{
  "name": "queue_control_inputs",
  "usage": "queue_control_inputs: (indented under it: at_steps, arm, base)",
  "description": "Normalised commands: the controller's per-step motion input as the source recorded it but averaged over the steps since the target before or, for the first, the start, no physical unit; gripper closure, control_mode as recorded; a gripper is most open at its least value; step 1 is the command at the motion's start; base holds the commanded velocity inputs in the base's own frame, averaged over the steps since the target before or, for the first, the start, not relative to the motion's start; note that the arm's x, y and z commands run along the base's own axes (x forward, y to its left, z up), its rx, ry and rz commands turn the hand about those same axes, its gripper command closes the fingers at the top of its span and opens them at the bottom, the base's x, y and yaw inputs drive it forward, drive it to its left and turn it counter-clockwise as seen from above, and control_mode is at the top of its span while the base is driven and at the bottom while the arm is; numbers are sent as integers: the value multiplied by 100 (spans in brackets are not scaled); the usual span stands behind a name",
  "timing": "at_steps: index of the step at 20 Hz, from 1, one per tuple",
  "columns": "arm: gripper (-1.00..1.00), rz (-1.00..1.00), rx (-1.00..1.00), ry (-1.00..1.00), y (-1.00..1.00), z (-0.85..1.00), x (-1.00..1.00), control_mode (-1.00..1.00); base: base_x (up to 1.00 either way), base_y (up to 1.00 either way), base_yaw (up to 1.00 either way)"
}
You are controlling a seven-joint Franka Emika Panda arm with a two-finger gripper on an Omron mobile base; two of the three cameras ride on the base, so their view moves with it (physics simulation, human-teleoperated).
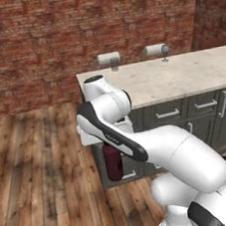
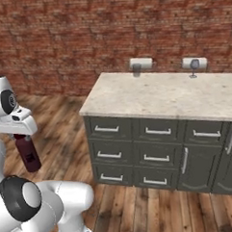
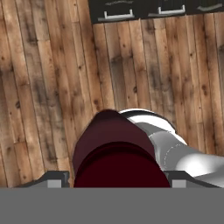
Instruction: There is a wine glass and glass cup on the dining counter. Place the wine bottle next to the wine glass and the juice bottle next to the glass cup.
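While the gripper (image 2: 23, 137) is clamping the juice bottle (image 2: 28, 152) by its top, hanging it above the wooden plank floor (image 1: 41, 169), the dining counter (image 2: 165, 93) is sitting in front of a red brick wall (image 1: 50, 32). The glass cup (image 2: 137, 67) and wine glass (image 2: 194, 65) are standing well apart at its far edge.

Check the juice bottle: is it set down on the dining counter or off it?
Off it. The juice bottle hangs from the gripper over the wood floor, beside the dining counter, with the jaws closed on its top.
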Motion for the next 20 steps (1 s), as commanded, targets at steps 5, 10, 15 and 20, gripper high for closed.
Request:
queue_control_inputs:
  at_steps: [5,10,15,20]
  arm:
    - [100,0,0,0,0,0,0,100]
    - [100,0,0,0,0,0,0,100]
    - [100,0,0,0,0,0,0,100]
    - [100,0,0,0,0,0,0,100]
  base:
    - [54,55,0]
    - [54,60,0]
    - [58,62,0]
    - [65,61,0]
